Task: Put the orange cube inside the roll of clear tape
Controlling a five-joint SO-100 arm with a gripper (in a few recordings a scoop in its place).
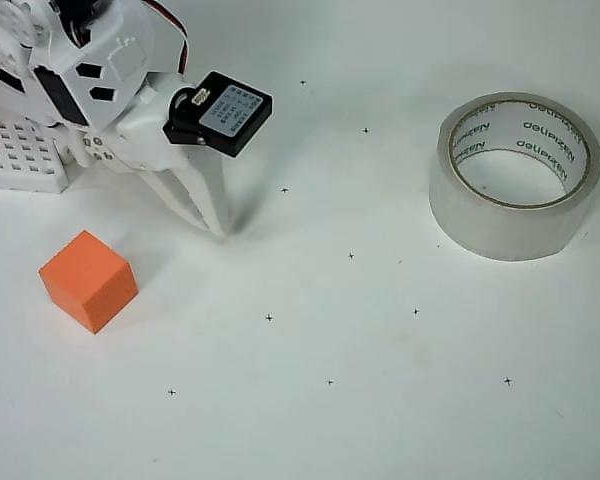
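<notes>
from the overhead view i saw the white arm reaching in from the upper left, its gripper [208,212] pointing down toward the tabletop [380,400] with the two pale fingers drawn close together at the tips, holding nothing. a black servo block with a printed label sat on the wrist just above the fingers. the orange cube [88,280] rested on the tabletop at the lower left, below and to the left of the fingertips, near them but not touching. the roll of clear tape [515,176] lay flat at the upper right, hole facing up, well apart from both the cube and the gripper, and i could see bare tabletop through its core. a white perforated block [20,160] stood at the left edge beside the arm's base. small black cross marks dotted the surface.
</notes>
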